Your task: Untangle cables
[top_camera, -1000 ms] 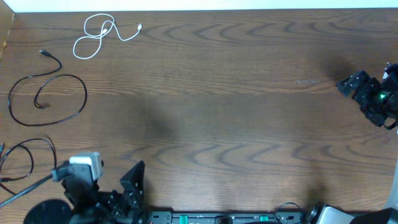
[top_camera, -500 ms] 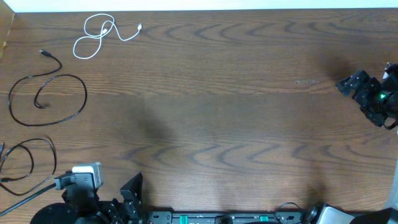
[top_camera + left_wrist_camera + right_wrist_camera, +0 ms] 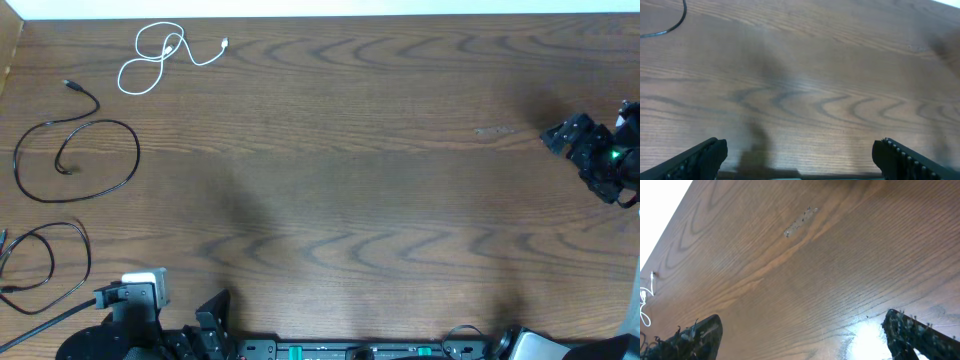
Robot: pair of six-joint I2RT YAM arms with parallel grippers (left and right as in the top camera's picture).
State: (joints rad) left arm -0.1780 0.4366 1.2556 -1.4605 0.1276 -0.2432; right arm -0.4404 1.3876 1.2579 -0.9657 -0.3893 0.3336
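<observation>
Overhead: cables (image 3: 100, 121) apparently lie clear of left gripper (image 3: 214, 312).

Cables (image 3: 137, 152) apart, left on table (image 3: 400, 150)

Left arm (image 3: 130, 322): black, jointed, with a white camera block on the wrist; low at the near left corner of the brown wooden table (image 3: 350, 150).
Left gripper (image 3: 800, 152): black fingers wide apart, empty, above the table.
Right arm (image 3: 608, 162): black, green light, at the table's right edge.
Right gripper (image 3: 802, 325): black fingers wide apart, empty.
</observation>
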